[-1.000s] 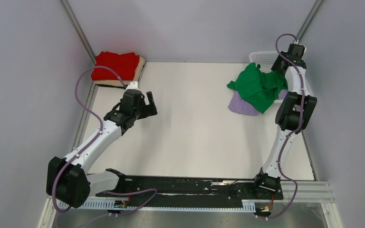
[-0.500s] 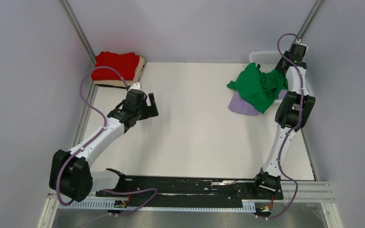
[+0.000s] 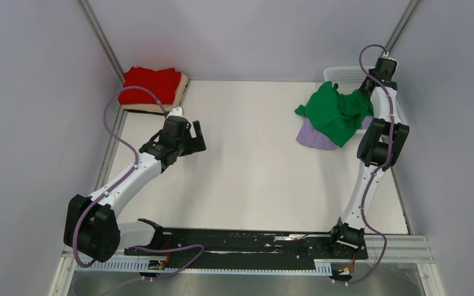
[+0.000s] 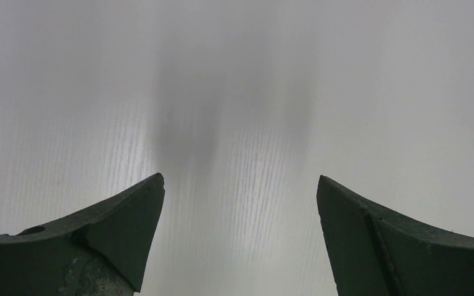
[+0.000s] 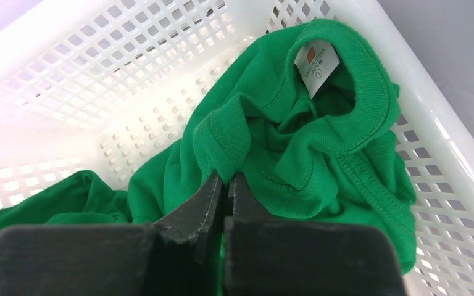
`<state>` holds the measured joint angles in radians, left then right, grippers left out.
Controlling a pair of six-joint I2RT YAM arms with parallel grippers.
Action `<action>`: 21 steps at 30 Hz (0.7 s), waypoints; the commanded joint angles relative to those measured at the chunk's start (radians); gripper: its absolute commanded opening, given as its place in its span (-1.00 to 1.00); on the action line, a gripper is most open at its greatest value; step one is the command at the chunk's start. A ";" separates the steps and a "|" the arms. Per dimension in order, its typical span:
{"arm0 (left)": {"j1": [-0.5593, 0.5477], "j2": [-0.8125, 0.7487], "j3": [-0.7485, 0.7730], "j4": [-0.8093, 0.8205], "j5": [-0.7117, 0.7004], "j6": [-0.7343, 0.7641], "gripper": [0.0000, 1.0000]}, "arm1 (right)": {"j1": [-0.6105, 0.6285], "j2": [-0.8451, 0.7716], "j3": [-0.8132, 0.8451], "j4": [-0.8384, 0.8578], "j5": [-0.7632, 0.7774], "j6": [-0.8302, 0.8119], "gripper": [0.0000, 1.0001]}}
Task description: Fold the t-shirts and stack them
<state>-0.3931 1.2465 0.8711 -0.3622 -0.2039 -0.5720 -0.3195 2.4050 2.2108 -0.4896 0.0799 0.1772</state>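
Observation:
A bright green t-shirt (image 3: 335,112) spills out of the white basket (image 3: 344,74) at the back right, over a pale lavender t-shirt (image 3: 313,136) on the table. In the right wrist view my right gripper (image 5: 227,177) is shut on a fold of the green t-shirt (image 5: 296,142) inside the basket (image 5: 105,80), near its collar and label. A red t-shirt (image 3: 151,85) lies folded on a tan t-shirt (image 3: 183,85) at the back left. My left gripper (image 3: 194,134) hangs open over bare table at the left; its view shows only the tabletop between the fingers (image 4: 123,228).
Grey walls close in the table on three sides. A metal rail (image 3: 106,161) runs along the left edge. The arms' black base bar (image 3: 247,242) lies across the near edge.
My right gripper has shut on the green t-shirt in the basket. The left arm has shifted slightly and then held still.

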 commanded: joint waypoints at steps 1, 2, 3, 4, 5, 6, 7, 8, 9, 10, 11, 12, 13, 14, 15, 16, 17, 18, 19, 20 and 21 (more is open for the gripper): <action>-0.004 -0.047 0.029 0.022 0.000 -0.010 1.00 | -0.002 -0.143 0.006 0.065 0.017 0.007 -1.00; -0.004 -0.052 0.029 0.025 0.000 -0.009 1.00 | -0.003 -0.180 0.004 0.077 0.022 0.007 -1.00; -0.005 -0.061 0.027 0.026 0.001 -0.008 1.00 | -0.002 -0.218 -0.004 0.093 0.022 0.009 -1.00; -0.004 -0.066 0.026 0.031 0.003 -0.008 1.00 | -0.003 -0.261 -0.012 0.113 0.021 0.011 -1.00; -0.004 -0.076 0.021 0.033 0.004 -0.007 1.00 | -0.003 -0.303 -0.024 0.141 0.018 0.015 -1.00; -0.004 -0.081 0.018 0.039 0.006 -0.007 1.00 | -0.002 -0.345 -0.038 0.169 0.015 0.018 -1.00; -0.004 -0.093 0.012 0.041 0.008 -0.007 1.00 | -0.003 -0.387 -0.050 0.200 0.011 0.022 -1.00; -0.005 -0.099 0.009 0.044 0.009 -0.007 1.00 | -0.003 -0.427 -0.061 0.227 0.001 0.028 -1.00; -0.004 -0.111 0.002 0.045 0.009 -0.006 1.00 | -0.003 -0.467 -0.066 0.253 -0.010 0.034 -1.00; -0.004 -0.116 0.000 0.046 0.007 -0.006 1.00 | -0.002 -0.500 -0.067 0.276 -0.025 0.041 -1.00; -0.004 -0.127 -0.006 0.046 0.006 -0.004 1.00 | -0.002 -0.532 -0.062 0.295 -0.045 0.050 -1.00; -0.004 -0.133 -0.008 0.045 0.002 -0.003 1.00 | -0.002 -0.567 -0.048 0.304 -0.080 0.064 -1.00; -0.004 -0.144 -0.013 0.045 0.000 -0.002 1.00 | -0.003 -0.593 -0.032 0.306 -0.128 0.092 -1.00; -0.004 -0.151 -0.016 0.045 -0.004 -0.003 1.00 | -0.003 -0.617 -0.021 0.311 -0.180 0.115 -1.00; -0.004 -0.163 -0.022 0.046 -0.008 -0.003 1.00 | -0.001 -0.644 -0.017 0.320 -0.237 0.139 -1.00; -0.004 -0.176 -0.029 0.047 -0.011 -0.004 1.00 | -0.001 -0.668 -0.016 0.326 -0.298 0.171 -1.00; -0.004 -0.184 -0.033 0.049 -0.017 -0.004 1.00 | 0.000 -0.693 -0.015 0.332 -0.362 0.205 -1.00; -0.004 -0.195 -0.039 0.050 -0.020 -0.003 1.00 | 0.002 -0.713 -0.015 0.336 -0.435 0.240 -1.00; -0.004 -0.201 -0.043 0.049 -0.026 -0.002 1.00 | 0.007 -0.735 -0.018 0.344 -0.504 0.272 -1.00; -0.004 -0.213 -0.048 0.049 -0.029 0.000 1.00 | 0.014 -0.755 -0.023 0.353 -0.569 0.303 -1.00; -0.004 -0.218 -0.050 0.047 -0.033 0.002 1.00 | 0.025 -0.774 -0.029 0.364 -0.628 0.329 -1.00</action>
<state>-0.3935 1.0725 0.8356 -0.3477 -0.2050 -0.5713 -0.3176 1.6886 2.1719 -0.2153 -0.2379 0.3500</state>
